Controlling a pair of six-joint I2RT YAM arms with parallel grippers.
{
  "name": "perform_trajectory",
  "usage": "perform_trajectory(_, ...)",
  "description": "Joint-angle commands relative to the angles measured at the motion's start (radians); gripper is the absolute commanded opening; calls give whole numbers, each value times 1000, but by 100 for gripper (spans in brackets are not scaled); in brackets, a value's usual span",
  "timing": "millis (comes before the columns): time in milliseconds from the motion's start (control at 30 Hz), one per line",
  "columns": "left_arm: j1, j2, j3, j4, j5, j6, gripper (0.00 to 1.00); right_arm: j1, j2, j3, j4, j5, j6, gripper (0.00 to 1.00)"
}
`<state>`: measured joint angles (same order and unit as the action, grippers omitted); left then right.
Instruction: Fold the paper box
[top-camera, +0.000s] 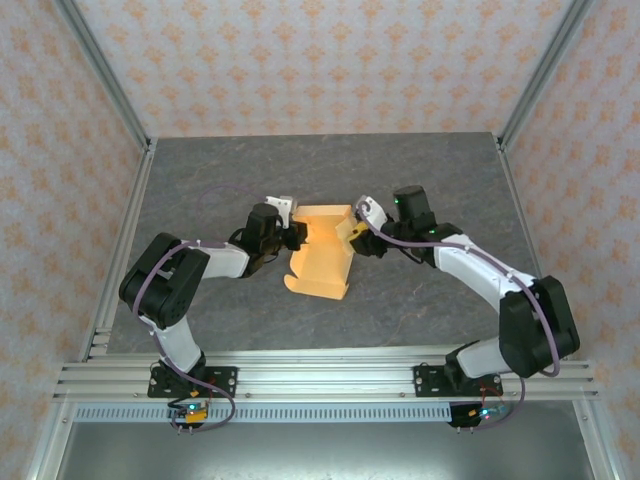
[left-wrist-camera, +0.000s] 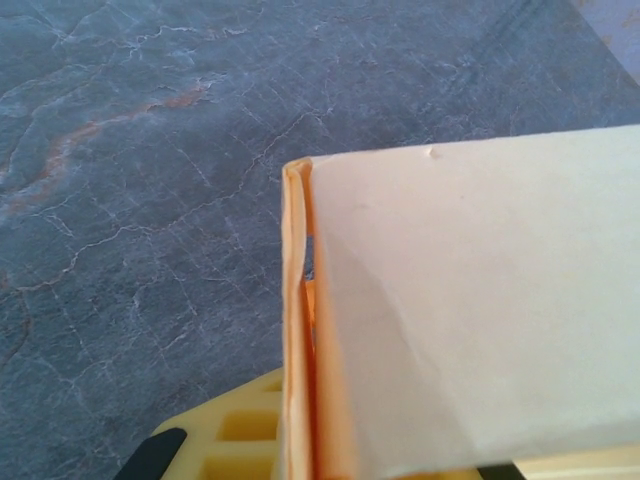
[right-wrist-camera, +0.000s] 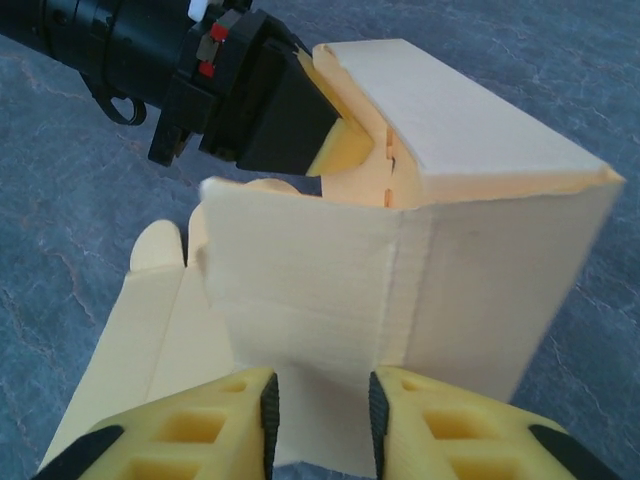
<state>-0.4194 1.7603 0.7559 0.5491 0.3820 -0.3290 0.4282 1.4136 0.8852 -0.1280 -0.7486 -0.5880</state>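
Clamping the paper box (top-camera: 322, 255) at nine o'clock, the left gripper (top-camera: 296, 238) faces the right gripper (right-wrist-camera: 320, 402), half-open at three, seemingly astride its wall.

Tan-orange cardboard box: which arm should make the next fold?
Likely right: the right gripper straddles a loose panel of the tan-orange cardboard box, jaws apart; the left gripper is clamped on its opposite edge.

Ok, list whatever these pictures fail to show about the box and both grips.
- Left wrist view: a panel of the paper box covers the tips of the left gripper, so where it pinches is hidden.
- Right wrist view: the bottom edge cuts off the flap between the open jaws of the right gripper; contact is unclear.
- Top view: tabs and creases are too small to make out.
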Motion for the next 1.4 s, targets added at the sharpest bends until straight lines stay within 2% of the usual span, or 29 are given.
perform_trajectory(0,-20,-46,33,12,14,-22,0,24,24,-6,156,67,37,30)
perform_trajectory(200,-21,-47,17,13,-40,-44,0,34,-29,-109,350,204,117,30)
perform_trajectory(267,-21,-49,8,23,-42,-37,0,25,-63,-135,358,216,109,31)
perform_trajectory(400,-19,-51,12,-4,-53,-6,0,-36,-139,-160,304,138,100,35)
perform_trajectory(467,-19,-58,10,-5,-54,-2,0,-90,-168,-195,355,128,141,44)
perform_trajectory(567,-19,-55,1,6,-41,1,0,-153,-190,-180,302,36,128,51)
perform_trajectory(733,-20,-54,4,9,-22,-5,0,-155,-117,-68,89,-106,31,62)
perform_trajectory(800,-21,-50,7,9,-14,-4,0,-152,-81,-35,39,-170,8,63)
perform_trajectory(900,-21,-50,13,0,-13,-5,0,-129,-45,-17,29,-188,-12,63)
perform_trajectory(1100,-22,-56,14,2,2,-10,0,-52,52,41,86,-47,12,62)
perform_trajectory(1200,-22,-60,13,1,2,-17,0,-16,85,43,188,44,59,62)
perform_trajectory(1300,-25,-60,4,11,-3,-18,0,9,100,17,298,177,73,55)
perform_trajectory(1367,-24,-56,5,5,-8,-19,0,15,100,-7,369,225,104,55)
